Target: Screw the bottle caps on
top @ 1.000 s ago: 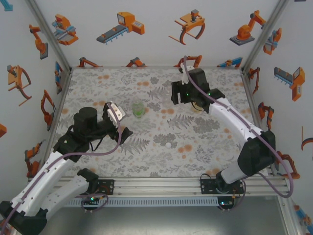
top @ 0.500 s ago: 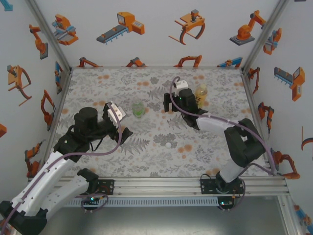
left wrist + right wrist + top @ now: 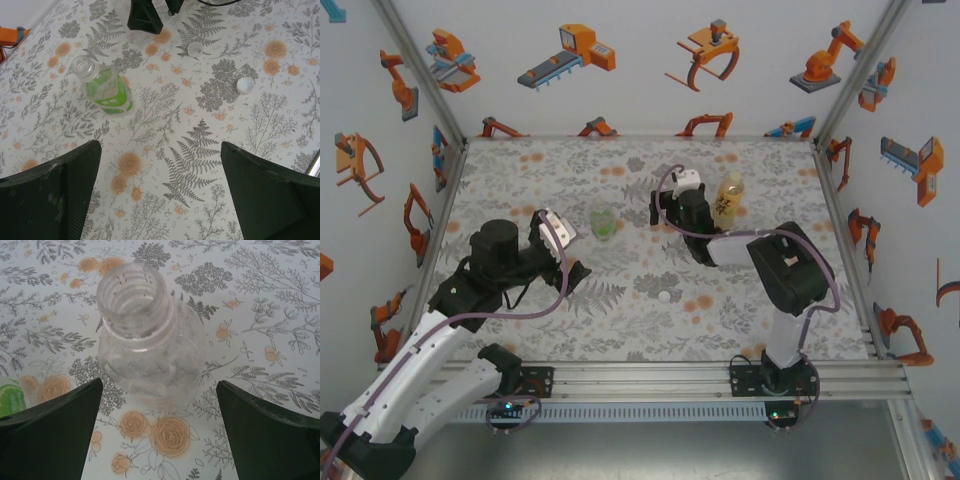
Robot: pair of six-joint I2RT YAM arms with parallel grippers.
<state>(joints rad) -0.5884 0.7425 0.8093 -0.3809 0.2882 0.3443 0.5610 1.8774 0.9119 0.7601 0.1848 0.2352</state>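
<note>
Status: no cap fitted on the bottles inspected. Right gripper (image 3: 159, 384) stands wide open and empty, lined up on the colourless bottle (image 3: 150, 335), which is upright just ahead of its fingers with its threads bare. Left gripper (image 3: 160, 145) is likewise wide open and empty, above the table (image 3: 175, 200) near the uncapped green bottle (image 3: 102, 87). White cap (image 3: 245, 85) lies loose, well apart from both bottles. Judged step: securing a bottle. Next, the right gripper needs to close on the body and the left to fetch a cap.
</note>
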